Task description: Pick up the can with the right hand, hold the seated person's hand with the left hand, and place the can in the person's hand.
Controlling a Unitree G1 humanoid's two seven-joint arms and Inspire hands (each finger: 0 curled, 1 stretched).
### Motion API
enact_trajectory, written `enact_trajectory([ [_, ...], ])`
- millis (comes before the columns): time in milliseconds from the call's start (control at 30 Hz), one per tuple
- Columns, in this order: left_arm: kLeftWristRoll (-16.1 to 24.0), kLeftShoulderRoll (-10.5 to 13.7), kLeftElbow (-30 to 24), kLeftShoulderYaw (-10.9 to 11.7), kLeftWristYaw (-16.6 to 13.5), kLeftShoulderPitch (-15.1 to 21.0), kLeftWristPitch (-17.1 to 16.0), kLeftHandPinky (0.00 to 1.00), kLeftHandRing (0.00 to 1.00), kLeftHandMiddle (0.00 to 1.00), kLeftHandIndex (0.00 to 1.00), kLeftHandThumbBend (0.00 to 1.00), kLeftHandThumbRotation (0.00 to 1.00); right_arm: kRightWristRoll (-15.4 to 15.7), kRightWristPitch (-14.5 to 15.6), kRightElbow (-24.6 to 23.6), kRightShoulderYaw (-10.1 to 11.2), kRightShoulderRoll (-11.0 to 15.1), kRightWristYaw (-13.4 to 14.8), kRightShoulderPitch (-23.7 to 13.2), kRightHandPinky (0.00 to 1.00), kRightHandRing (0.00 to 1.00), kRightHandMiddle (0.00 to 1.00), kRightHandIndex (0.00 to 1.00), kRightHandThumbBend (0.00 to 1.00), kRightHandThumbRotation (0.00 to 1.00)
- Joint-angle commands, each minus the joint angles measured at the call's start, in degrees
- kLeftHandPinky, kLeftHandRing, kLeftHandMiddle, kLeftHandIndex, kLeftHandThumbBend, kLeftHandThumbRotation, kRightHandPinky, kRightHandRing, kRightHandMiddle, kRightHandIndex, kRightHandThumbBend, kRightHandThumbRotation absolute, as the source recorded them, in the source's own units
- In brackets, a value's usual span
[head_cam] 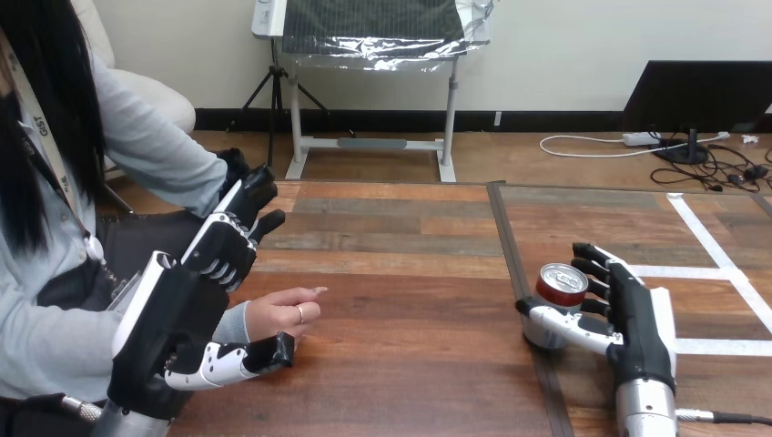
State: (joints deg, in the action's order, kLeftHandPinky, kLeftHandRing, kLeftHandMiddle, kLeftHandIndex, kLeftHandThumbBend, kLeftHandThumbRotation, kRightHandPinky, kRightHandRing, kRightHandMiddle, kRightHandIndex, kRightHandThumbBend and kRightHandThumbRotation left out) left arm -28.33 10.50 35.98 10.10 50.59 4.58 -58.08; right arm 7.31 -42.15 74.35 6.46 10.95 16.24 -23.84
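Hidden bits first: right hand point(637, 319) covers the far-right side of the red-topped silver metal can point(560, 282), so finger contact there can't be confirmed. Can's lower body sits partly behind the black-and-white thumb point(569, 328) lying across its near side. Left hand point(187, 309) blocks part of the person's sleeve; whether palm touches wrist, can't tell. Both silver forearms are cut off at the bottom edge.

Right hand: fingers point(596, 269) lie in against the can's right side near the rim, thumb across the front, but it's still closing around the can, not yet gripping. Can stands upright on the brown wood-plank bench point(410, 300), on a dark strip point(510, 255) running front to back. Lid is round and shiny; open or sealed, can't tell.

Left hand: spread, gripping nothing. Its fingers point(244, 205) point away, above and beyond the person's wrist; its thumb point(232, 364) lies on the near side, just beside the grey cuff. Person's hand rests palm down on the bench, fingers loosely bent, well apart from the can.

White tape lines point(719, 264) cross the bench right of the strip, beyond the right hand.
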Motion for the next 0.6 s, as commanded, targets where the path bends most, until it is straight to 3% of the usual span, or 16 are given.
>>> enact_trajectory([
  [0,-0.5,0.2,-2.8,0.0,-0.1,1.8,-0.2,0.94,0.99,1.0,0.95,1.0,0.46,0.8,-1.0,-2.7,-0.6,-0.6,2.6,-2.5,0.6,0.66,0.69,0.7,0.88,0.0],
  [233,-0.7,0.3,-3.1,0.0,-0.1,1.6,0.1,0.94,0.99,1.0,0.96,1.0,0.46,1.2,-0.1,-2.8,-0.7,-0.8,5.0,-2.6,0.53,0.6,0.64,0.66,0.85,0.0],
  [567,-1.3,0.2,-3.1,-0.1,0.4,1.9,0.3,0.95,1.0,1.0,0.96,1.0,0.46,-0.9,0.5,-2.5,0.6,-1.4,3.6,-2.8,0.41,0.49,0.56,0.58,0.78,0.0],
])
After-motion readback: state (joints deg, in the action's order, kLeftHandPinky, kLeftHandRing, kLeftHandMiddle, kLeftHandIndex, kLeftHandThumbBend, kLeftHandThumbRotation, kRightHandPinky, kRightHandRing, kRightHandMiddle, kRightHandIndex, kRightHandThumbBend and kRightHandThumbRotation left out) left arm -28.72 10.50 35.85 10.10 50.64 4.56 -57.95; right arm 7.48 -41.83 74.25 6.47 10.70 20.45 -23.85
